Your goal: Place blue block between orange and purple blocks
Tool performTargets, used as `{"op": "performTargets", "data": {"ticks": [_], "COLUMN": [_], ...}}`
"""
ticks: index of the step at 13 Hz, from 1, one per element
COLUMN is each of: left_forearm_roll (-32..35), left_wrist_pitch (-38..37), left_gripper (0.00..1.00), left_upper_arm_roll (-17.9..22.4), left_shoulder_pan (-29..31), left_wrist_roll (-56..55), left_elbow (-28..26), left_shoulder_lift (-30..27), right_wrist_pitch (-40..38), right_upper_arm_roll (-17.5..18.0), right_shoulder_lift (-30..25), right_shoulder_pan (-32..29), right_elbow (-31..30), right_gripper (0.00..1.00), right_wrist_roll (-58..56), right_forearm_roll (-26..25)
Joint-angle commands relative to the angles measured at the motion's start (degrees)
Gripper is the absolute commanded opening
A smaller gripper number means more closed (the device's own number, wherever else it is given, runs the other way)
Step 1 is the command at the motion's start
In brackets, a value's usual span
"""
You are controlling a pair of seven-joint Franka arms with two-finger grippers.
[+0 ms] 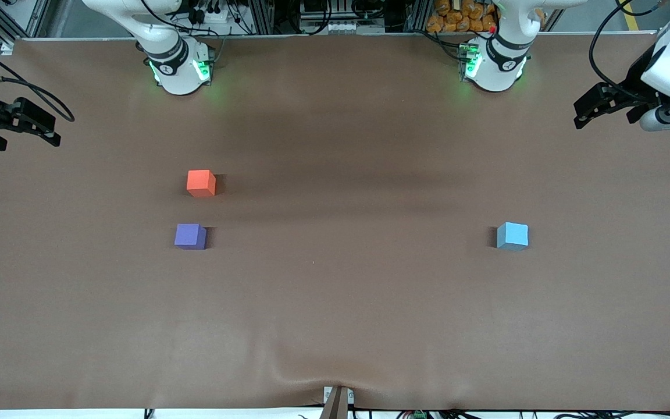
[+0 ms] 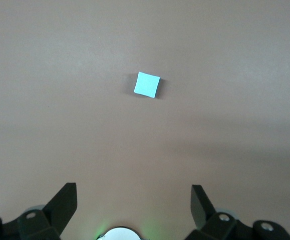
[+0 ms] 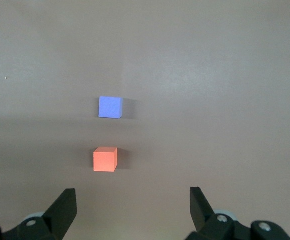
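The blue block [image 1: 512,235] lies on the brown table toward the left arm's end; it also shows in the left wrist view [image 2: 147,84]. The orange block [image 1: 201,183] and the purple block [image 1: 190,236] lie toward the right arm's end, a small gap between them, the purple one nearer the front camera. Both show in the right wrist view, the orange block [image 3: 105,159] and the purple block [image 3: 109,107]. My left gripper [image 1: 579,115] [image 2: 133,195] is open and empty, raised over the table's end. My right gripper [image 1: 53,131] [image 3: 132,197] is open and empty, raised over the other end.
The brown table cover [image 1: 335,302] has a wrinkle at its front edge by a small mount [image 1: 338,401]. The two arm bases [image 1: 178,67] [image 1: 493,64] stand along the back edge.
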Motion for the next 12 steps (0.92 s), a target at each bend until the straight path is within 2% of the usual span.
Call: {"op": "performTargets", "data": {"ticks": [1,12], "left_forearm_roll": [0.3,0.1], "left_wrist_pitch": [-1.2,-1.1], "left_gripper": [1.0,1.0], "left_upper_arm_roll": [-0.6,-0.6], "left_shoulder_pan": [0.8,0.8], "left_wrist_roll": [0.1,0.0], "left_elbow": [1.5,1.9], "left_shoulder_lift": [1.4,3.1], "right_wrist_pitch": [0.3,0.4], "right_upper_arm_roll": [0.5,0.2], "right_shoulder_lift": [-1.8,-2.1], "right_shoulder_pan": [-0.5,0.5], "right_elbow": [-1.6,-1.7], "right_gripper": [1.0,1.0], "right_wrist_roll": [0.7,0.7], "right_forearm_roll": [0.6,0.6]}}
